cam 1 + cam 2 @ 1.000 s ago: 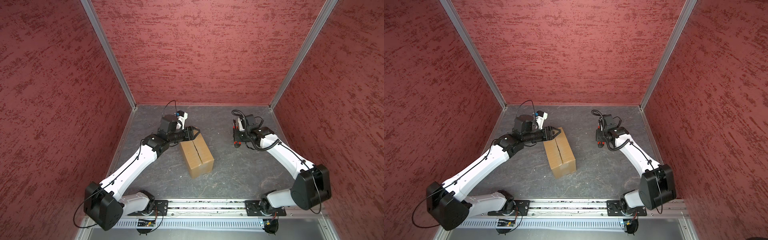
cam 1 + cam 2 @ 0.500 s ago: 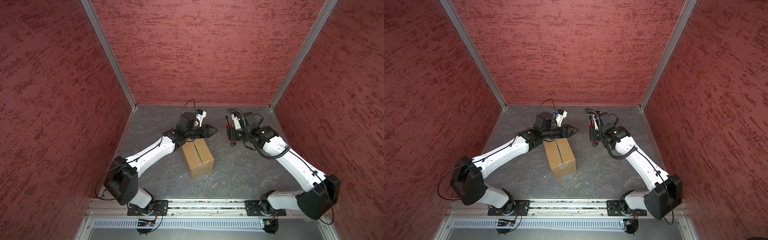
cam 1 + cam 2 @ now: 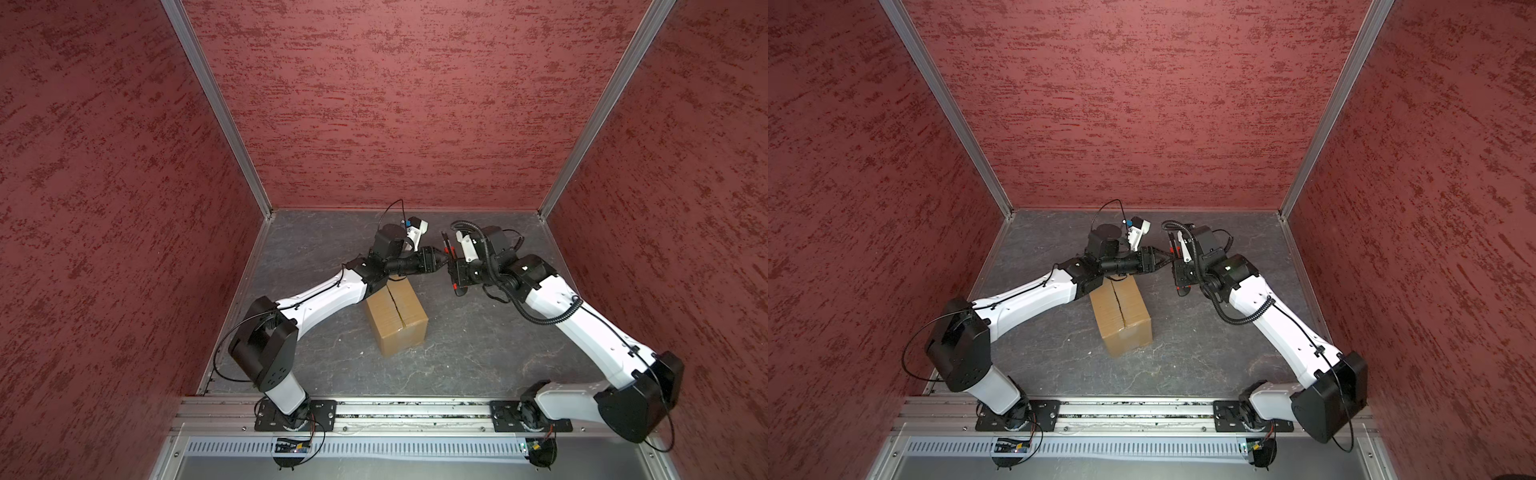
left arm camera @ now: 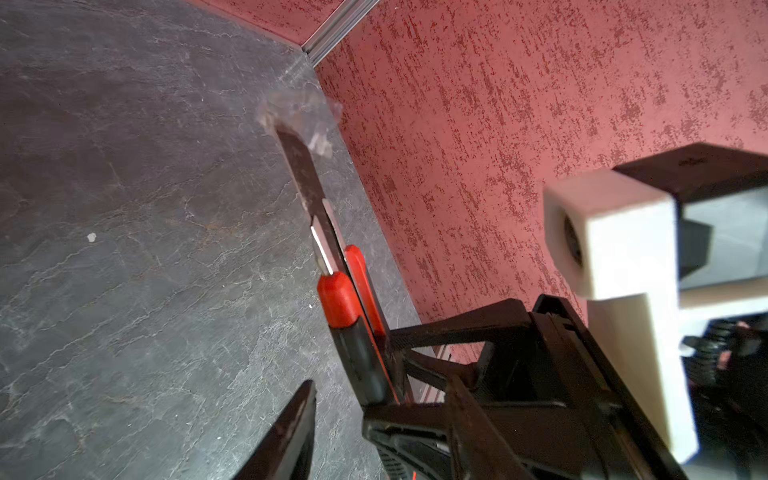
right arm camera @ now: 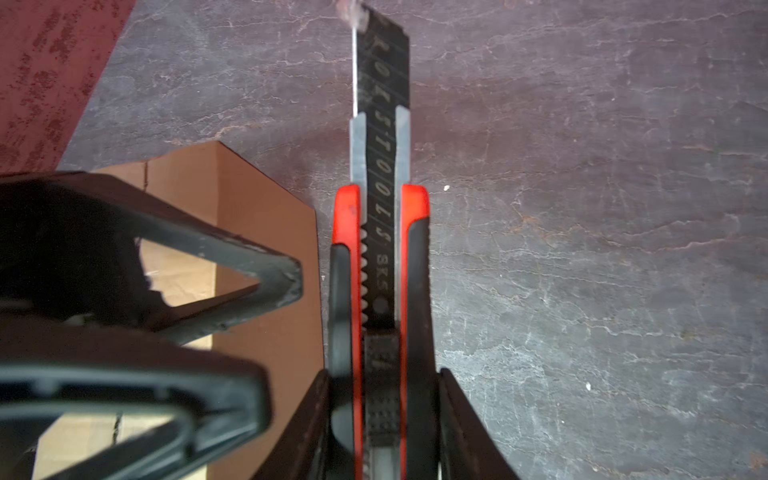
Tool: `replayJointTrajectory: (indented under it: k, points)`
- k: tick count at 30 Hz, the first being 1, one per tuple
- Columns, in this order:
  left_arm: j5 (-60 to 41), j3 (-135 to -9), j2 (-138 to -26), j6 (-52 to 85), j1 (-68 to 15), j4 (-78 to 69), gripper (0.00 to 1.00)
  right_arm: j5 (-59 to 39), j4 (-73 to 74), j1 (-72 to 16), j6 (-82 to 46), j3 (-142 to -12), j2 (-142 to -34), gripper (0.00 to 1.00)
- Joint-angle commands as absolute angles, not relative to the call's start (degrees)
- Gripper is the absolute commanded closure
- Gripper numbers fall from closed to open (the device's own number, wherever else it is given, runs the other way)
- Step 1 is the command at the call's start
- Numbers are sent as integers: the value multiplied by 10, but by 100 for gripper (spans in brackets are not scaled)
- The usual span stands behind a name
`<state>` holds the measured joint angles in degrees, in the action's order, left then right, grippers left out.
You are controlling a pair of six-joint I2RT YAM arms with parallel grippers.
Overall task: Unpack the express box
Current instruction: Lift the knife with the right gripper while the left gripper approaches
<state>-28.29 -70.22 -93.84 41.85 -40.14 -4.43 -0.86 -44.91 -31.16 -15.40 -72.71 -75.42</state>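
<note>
Black left hand [image 3: 444, 262] has swung beside knife [image 5: 380, 232] in right hand [image 5: 382, 424].

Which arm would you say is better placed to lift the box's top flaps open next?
Left, probably. The left gripper is open and empty near the far end of the express box. The right gripper is shut on the utility knife, blade out, so it cannot grasp a flap.

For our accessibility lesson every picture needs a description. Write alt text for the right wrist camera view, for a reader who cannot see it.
The right tool grips a red-and-black utility knife, its blade extended over a dark stone-patterned table. Beside it, the left tool stands open in front of a brown cardboard box.
</note>
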Motion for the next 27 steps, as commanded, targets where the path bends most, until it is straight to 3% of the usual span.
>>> replayJointTrajectory:
  k: [1,15,27]
  points:
    - [-277,-723,-952,425,-404,-68,51,-16,-446,-321,-150,-750,-733,85]
    - [-274,-749,-991,446,-407,-101,56,-15,-446,-346,-151,-757,-735,86]
    - [-283,-739,-1009,470,-399,-132,87,-14,-436,-352,-155,-749,-739,86]
